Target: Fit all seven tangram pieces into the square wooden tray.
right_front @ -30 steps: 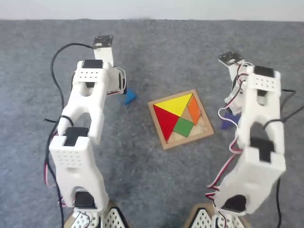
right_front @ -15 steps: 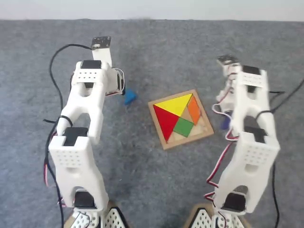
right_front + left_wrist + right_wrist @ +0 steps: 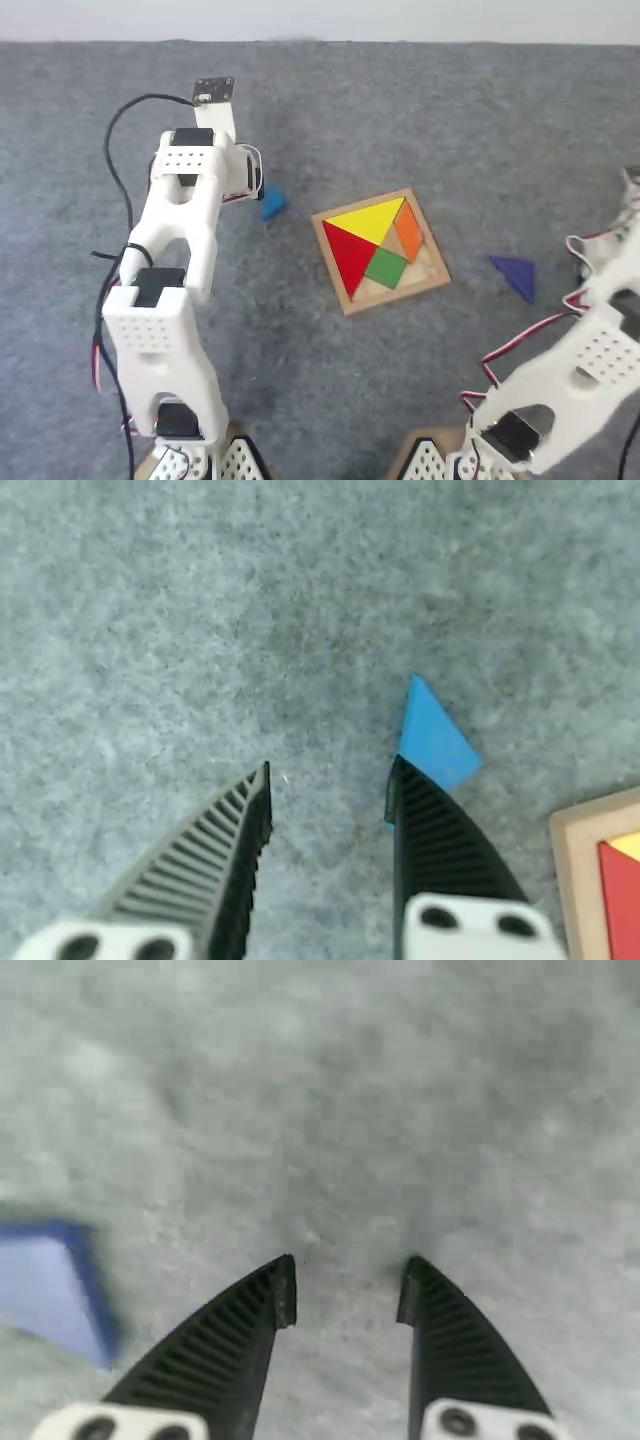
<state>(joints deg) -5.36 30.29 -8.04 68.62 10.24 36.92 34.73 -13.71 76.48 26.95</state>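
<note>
- Grey carpet [image 3: 300,390] carries everything. The square wooden tray [image 3: 429,270] lies between the two arms. A yellow triangle [image 3: 372,220], a red triangle [image 3: 345,255], a green square [image 3: 386,266] and an orange piece [image 3: 408,232] sit in it, and bare wood shows along the side nearer the right arm.
- A light blue triangle [image 3: 432,740] lies loose on the carpet near the tray's corner, on the left arm's side.
- A dark blue triangle [image 3: 514,274] lies loose on the tray's other side, apart from the rim.
- The left gripper [image 3: 328,770] hangs low over the carpet with its jaws apart. One fingertip overlaps the light blue triangle's edge and the other stands over bare pile, so the piece is beside the gap rather than in it.
- The right gripper [image 3: 347,1262] is also spread, over bare carpet, with the dark blue triangle off to one side of its fingers.
- The step in hand looks like the right arm's pickup of the dark blue triangle.
- To do it well, slide the claw sideways until the triangle sits centred between the fingers.
- Then sink the tips into the pile so they catch the thin edges, and close squarely across the triangle.
- Closing from the present offset would probably leave the piece outside the fingers instead of gripping it.
</note>
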